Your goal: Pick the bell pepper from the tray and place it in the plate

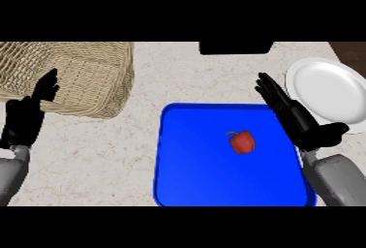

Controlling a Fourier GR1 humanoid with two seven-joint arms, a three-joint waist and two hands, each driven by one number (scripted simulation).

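Two hands show in the head view. The right hand (304, 123) hangs over the right rim of the blue tray (190, 186), fingers straight and together, holding nothing. The bell pepper (242, 142) lies on the tray's floor, right of centre, just left of that palm and apart from it. To take it well, I judge the hand should swing left, lower, and curl fingers and thumb around the pepper's body, then lift over the rim toward the white plate (330, 89) at far right. The left hand (28, 116) rests open at the left edge, beside the wicker basket (85, 72).
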